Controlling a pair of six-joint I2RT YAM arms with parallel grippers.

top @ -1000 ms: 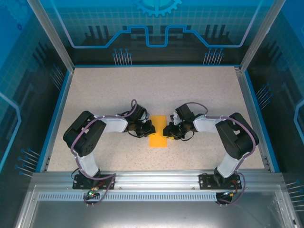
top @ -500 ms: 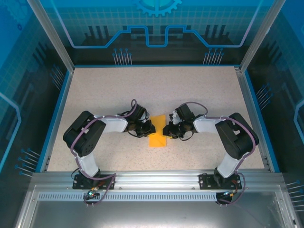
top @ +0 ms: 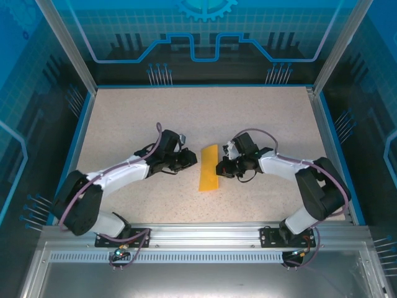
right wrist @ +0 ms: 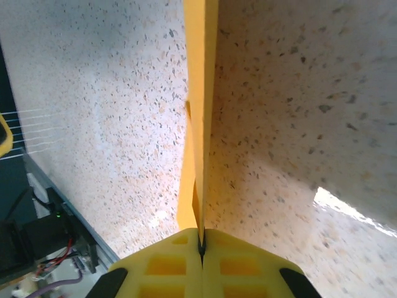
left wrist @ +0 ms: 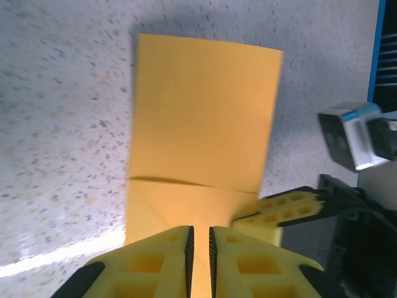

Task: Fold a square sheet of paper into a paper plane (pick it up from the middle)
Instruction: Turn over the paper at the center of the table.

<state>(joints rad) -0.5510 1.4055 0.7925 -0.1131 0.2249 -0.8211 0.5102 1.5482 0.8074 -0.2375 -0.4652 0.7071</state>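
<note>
The orange-yellow sheet of paper (top: 209, 169) is folded and stands on edge in mid-table, a narrow strip from above. In the left wrist view its broad face (left wrist: 201, 112) shows a crease across it. My right gripper (top: 219, 169) is shut on the paper's right edge. The right wrist view has the paper edge-on (right wrist: 200, 62), running out of the closed jaws of that gripper (right wrist: 200, 234). My left gripper (top: 192, 160) sits just left of the paper. Its jaws (left wrist: 198, 231) stand a narrow slit apart with nothing pinched. The right fingers (left wrist: 285, 210) show beside the paper.
The speckled table (top: 205, 112) is bare around the paper. A blue rim (top: 79, 143) and glass walls enclose it. The aluminium rail (top: 205, 233) with both arm bases runs along the near edge.
The right gripper closed on the paper. The left gripper loosened and drew back left as its arm stretched out. The paper went from a wider folded shape to a narrow upright strip.
</note>
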